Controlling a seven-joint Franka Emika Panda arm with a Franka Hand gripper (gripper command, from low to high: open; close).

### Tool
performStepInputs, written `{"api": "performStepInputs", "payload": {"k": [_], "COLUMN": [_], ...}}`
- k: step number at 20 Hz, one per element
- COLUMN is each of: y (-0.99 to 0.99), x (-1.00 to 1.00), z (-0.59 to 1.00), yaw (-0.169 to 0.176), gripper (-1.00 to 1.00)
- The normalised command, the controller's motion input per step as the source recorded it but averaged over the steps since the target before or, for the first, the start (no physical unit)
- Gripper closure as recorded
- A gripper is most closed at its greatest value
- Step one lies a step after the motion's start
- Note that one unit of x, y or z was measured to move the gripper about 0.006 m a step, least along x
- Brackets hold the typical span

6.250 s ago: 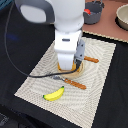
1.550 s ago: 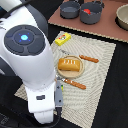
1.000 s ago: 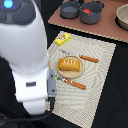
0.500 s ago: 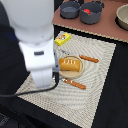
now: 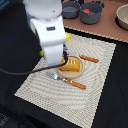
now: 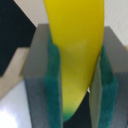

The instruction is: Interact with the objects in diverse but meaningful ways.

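Observation:
In the wrist view a yellow banana (image 6: 75, 50) is clamped between the green pads (image 6: 54, 82) of my gripper (image 6: 77, 87), which is shut on it. In the exterior view the white arm (image 5: 50, 35) hangs over the striped placemat (image 5: 95, 92), and its body hides the fingers and most of the banana. Just at the exterior view's right of the arm, an orange-brown bread loaf (image 5: 73, 65) lies on a small plate. A corner of the yellow block (image 5: 68, 37) peeks out behind the arm. The red tomato (image 5: 87, 11) sits in a grey pot at the back.
An orange-handled fork (image 5: 70, 81) lies in front of the bread and an orange-handled knife (image 5: 90, 59) behind it. Two grey pots (image 5: 71, 9) and a pale bowl (image 5: 122, 17) stand on the brown surface at the back. Black tabletop surrounds the mat.
The arm has swung from the near corner at the exterior view's left up over the mat, stopping beside the bread. The banana no longer lies on the mat.

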Motion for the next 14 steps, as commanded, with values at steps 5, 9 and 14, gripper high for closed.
{"api": "performStepInputs", "payload": {"k": [5,9,14], "y": [0.26,0.13,0.17], "x": [-0.45,-0.56,-0.61], "z": [-0.33,-0.48,-0.48], "yaw": [0.015,0.020,0.033], "gripper": [1.00,1.00,1.00]}}
